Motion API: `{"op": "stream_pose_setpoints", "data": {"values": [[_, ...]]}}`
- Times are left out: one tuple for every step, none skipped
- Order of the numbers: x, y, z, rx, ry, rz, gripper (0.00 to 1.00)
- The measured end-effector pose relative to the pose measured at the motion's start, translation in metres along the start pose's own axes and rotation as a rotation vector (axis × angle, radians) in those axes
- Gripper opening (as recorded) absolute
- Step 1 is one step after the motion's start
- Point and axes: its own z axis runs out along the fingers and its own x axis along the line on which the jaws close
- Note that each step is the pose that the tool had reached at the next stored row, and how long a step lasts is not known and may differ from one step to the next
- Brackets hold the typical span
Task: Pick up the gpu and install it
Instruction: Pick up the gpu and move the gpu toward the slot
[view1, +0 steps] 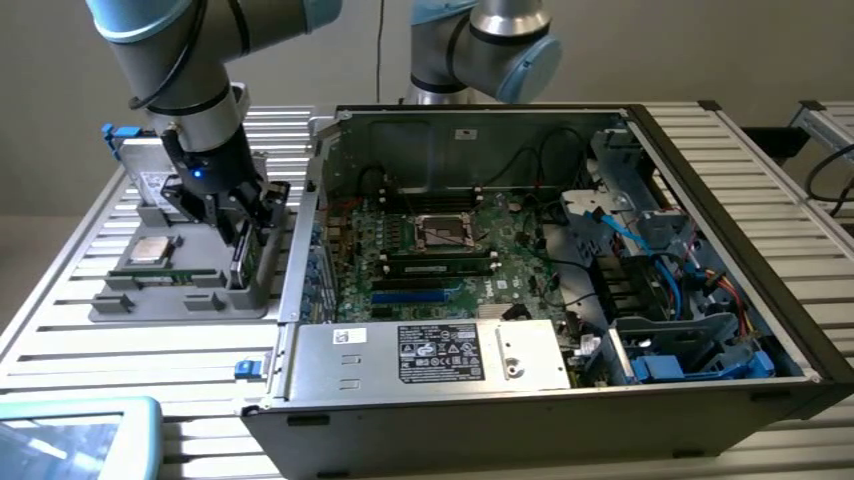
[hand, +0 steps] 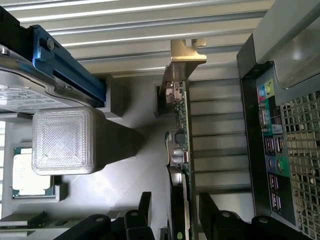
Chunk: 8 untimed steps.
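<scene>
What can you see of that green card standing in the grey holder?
The gpu is a thin green circuit board standing on edge in the grey holder, beside the open computer case. A bent metal bracket caps one end; small components stud one face. The tool straddles it, fingers on either side with gaps showing.

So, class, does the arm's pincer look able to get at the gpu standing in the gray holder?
Probably yes. The pincer straddles the gpu, which stands on edge in the gray holder, one finger either side with gaps showing. Nothing lies between them.
</scene>
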Motion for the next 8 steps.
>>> {"op": "stream_pose_setpoints", "data": {"values": [[0.0000,-0.0001,0.0005,-0.0008,0.0016,0.001,0.50],[0.0000,-0.0001,0.0011,-0.0012,0.0027,0.002,0.50],[0.0000,-0.0002,0.0013,-0.0015,0.0035,0.003,0.50],[-0.0002,-0.0002,0.0014,-0.0017,0.0039,0.003,0.50],[-0.0009,-0.0002,0.0015,-0.0019,0.0038,0.003,0.50],[-0.0017,-0.0001,0.0016,-0.0021,0.0037,0.004,0.50],[-0.0024,0.0000,0.0015,-0.0021,0.0037,0.004,0.50],[-0.0025,-0.0001,0.0016,-0.0020,0.0038,0.004,0.50]]}}
